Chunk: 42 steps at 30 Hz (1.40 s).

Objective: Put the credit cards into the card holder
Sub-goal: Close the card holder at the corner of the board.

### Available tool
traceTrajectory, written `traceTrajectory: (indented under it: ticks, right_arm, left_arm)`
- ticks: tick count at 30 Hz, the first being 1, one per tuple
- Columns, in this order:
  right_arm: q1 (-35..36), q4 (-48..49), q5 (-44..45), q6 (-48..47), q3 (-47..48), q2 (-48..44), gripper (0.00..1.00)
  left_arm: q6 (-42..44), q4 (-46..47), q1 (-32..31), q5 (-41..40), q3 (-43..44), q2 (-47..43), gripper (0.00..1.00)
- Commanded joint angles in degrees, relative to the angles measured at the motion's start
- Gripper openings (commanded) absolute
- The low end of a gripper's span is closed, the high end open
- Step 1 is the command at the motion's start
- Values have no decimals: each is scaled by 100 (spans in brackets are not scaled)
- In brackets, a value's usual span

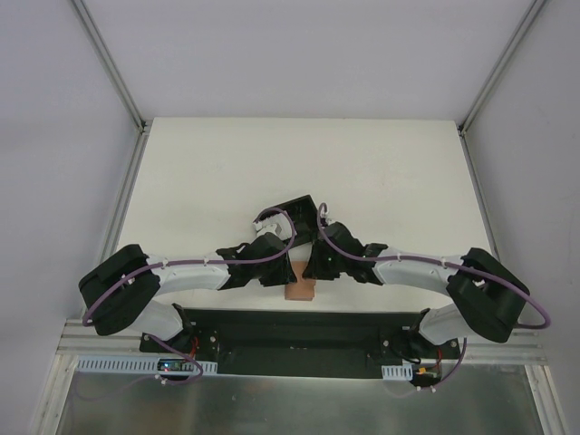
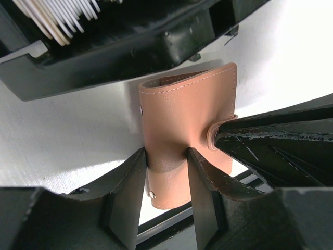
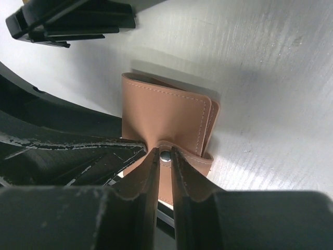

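Card holder (image 2: pixel 182 120) lies folded on the worktop (image 1: pixel 272 163), lower centre of the overhead view. Left hand (image 2: pixel 166 156) clamps its body. Right hand (image 3: pixel 164 152) pinches its snap tab (image 3: pixel 200 156). No credit card visibly loaded; all insertion apparently outstanding.

Tan leather-like skin on the card holder (image 2: pixel 182 114), smooth, soft satin sheen, pale stitching neat along the edges. Small snap stud (image 3: pixel 165 155), shiny metal, bright glint off it. Left claw (image 2: pixel 165 156) in black plastic, matt, finely grained on the inner faces. Right claw (image 3: pixel 165 154), same black plastic, scuffed with thin pale scratches. White tabletop (image 2: pixel 67 140), smooth, faintly streaked, low gloss with soft reflections. Black box (image 2: pixel 130 49), hard moulded plastic, half-glossy. White pieces (image 2: pixel 57 15) inside, thin, matt, card-like. Purple cables (image 1: pixel 181 264), smooth rubbery sheath. Pale metal rails (image 1: pixel 109 63), dull.
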Motion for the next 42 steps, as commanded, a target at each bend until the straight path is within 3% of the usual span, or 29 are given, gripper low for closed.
traceTrajectory:
  ticks: [1, 17, 42]
  right_arm:
    - [253, -483, 248, -132, 216, 183, 16]
    - [833, -1537, 1040, -71, 725, 771, 13]
    - [1106, -1450, 1286, 237, 313, 816, 13]
  left_arm:
    - [161, -691, 16, -121, -193, 259, 38]
    - [108, -673, 7, -121, -193, 242, 38]
    - [3, -674, 7, -129, -254, 92, 38]
